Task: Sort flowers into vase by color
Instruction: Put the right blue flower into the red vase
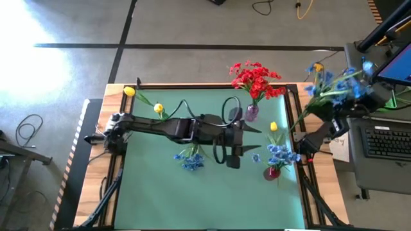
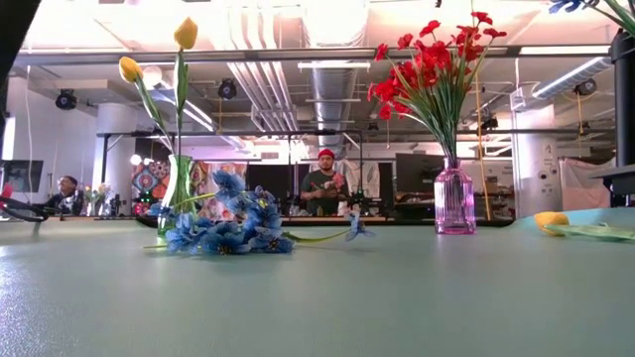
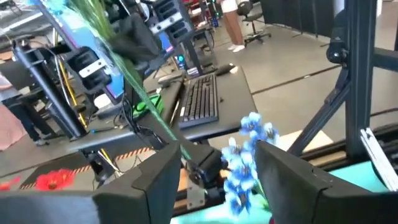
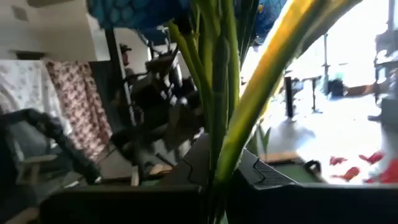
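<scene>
**Ana:** Right gripper (image 4: 217,180) is clamping a bunch of blue flowers (image 1: 331,80) by the green stems, holding them up past the table's right edge, over the desk with the keyboard (image 1: 385,142).

**Ben:** And the left gripper (image 3: 214,180)?

**Ana:** Its fingers are standing apart with nothing between them, stretched over the middle of the green mat (image 1: 154,186), pointing towards the right side.

**Ben:** Where are the other flowers sitting?

**Ana:** Red flowers (image 1: 255,78) are standing in the purple vase (image 1: 252,112) at the far edge. More blue ones (image 1: 280,154) are filling a dark red vase (image 1: 272,172) near the right edge, and a loose blue bunch (image 1: 190,158) is lying on the mat. Yellow tulips (image 1: 130,92) are standing at the far left.

**Ben:** So which step is this?

**Ana:** I'd say it is carrying blue stems to a vase. Next it is going to need the stem ends lined up over that narrow mouth before letting go.
</scene>
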Available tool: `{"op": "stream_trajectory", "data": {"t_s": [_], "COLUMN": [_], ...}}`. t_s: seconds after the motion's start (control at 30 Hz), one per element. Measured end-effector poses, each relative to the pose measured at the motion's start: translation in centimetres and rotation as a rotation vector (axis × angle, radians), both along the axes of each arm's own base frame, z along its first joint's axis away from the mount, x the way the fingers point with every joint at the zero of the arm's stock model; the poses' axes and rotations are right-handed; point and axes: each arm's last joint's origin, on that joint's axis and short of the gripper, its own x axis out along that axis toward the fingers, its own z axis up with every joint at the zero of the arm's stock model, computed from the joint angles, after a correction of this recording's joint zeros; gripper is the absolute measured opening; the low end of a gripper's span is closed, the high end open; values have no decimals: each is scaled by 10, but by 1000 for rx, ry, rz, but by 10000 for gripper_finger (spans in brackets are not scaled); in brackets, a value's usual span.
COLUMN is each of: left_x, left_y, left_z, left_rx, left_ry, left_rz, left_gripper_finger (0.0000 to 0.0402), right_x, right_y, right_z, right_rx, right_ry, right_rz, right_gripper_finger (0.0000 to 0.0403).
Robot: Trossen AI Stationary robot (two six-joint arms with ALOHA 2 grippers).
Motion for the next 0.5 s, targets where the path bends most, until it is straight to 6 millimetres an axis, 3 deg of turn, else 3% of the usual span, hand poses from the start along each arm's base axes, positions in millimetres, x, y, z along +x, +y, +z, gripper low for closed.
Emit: {"op": "stream_trajectory", "data": {"t_s": [0.17,0.37,0.5], "left_x": [-32,-66,-99], "left_y": [4,6,12], "left_z": [2,-32,-32], "left_rx": [-50,-153,-214], "left_ry": [-83,-175,-308], "left_rz": [-1,23,90], "left_gripper_finger": [184,180,180], "right_x": [-6,-3,3], "right_y": [-5,-1,5], "right_z": [-13,-24,-27], "right_rx": [48,44,61], "right_ry": [-12,7,32], "right_rz": [13,74,99], "right_gripper_finger": [13,13,13]}}
